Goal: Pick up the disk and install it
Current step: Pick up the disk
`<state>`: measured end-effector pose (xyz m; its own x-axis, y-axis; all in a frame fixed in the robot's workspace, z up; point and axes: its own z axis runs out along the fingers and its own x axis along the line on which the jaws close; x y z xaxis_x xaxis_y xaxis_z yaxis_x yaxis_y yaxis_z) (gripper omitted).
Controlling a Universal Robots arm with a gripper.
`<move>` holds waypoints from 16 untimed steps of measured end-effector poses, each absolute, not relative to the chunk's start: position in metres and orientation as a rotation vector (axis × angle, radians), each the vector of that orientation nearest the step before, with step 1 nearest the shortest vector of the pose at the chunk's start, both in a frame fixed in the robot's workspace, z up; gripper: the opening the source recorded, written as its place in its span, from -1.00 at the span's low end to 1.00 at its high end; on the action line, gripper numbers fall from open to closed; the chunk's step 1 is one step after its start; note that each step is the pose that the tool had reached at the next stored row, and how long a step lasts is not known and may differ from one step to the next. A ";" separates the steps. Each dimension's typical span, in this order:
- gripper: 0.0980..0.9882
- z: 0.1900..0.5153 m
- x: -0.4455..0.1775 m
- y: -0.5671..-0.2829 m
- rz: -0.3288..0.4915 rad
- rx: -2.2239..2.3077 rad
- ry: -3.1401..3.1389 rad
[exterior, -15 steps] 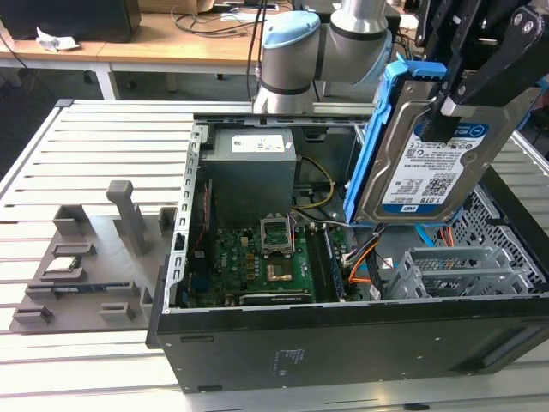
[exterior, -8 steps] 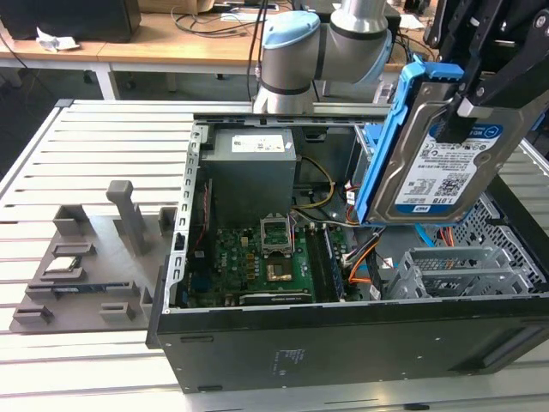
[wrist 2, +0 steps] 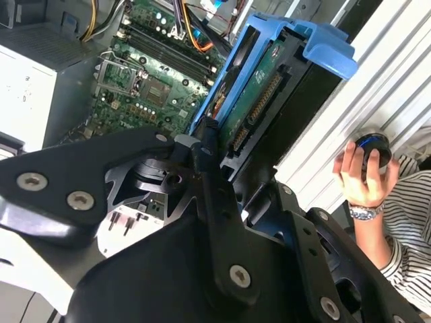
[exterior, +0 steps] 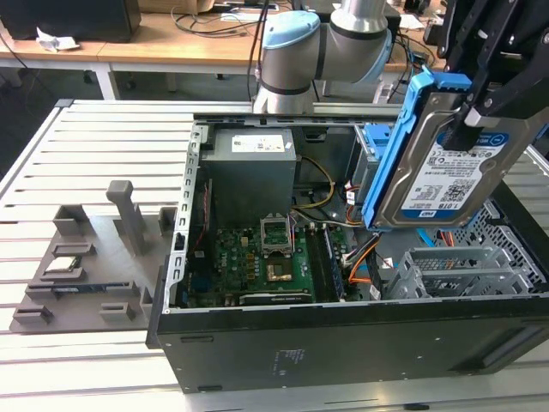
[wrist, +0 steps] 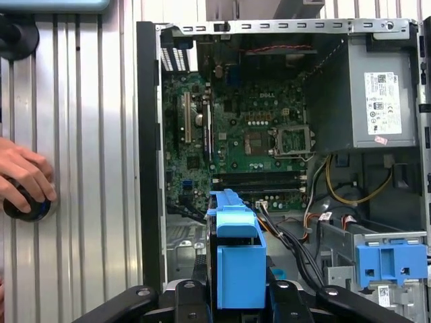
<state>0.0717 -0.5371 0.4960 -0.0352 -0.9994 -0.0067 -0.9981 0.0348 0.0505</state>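
The pick-up part looks done. The pincer (exterior: 468, 129) is clenched on the disk (exterior: 450, 176) and holds it up in the air, in the upper part of the exterior view, on the exterior view's right. The disk is tilted. Its white and blue sticker faces the camera, and its blue frame runs along its edge. It hangs above the open computer box (exterior: 343, 343) and, as far as I can tell, touches nothing but the pincer. Under it, low on the exterior view's right, a metal cage (exterior: 463, 270) sits inside the box, and the disk is not in it. In the middle of the box you can see the green board (exterior: 266, 257), with a grey box (exterior: 253, 163) just above it in the picture. In the first wrist view the disk shows end-on, over the inside of the box, and another blue holder (wrist: 391, 261) sits in the box near it. In the second wrist view the pincer squeezes the disk by its edge. A person's hand (wrist 2: 357, 178) rests on a dark round knob (wrist 2: 372, 146) on the table (exterior: 94, 146) beside the box. So I think the job is about half done: the disk is lifted and hangs over the box, but it is not put in its place yet.
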 end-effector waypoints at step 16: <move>-0.40 0.479 0.089 -0.537 -0.063 2.155 -2.232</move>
<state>0.0887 -0.5370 0.4793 -0.0351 -0.9994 -0.0009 -0.9978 0.0350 0.0555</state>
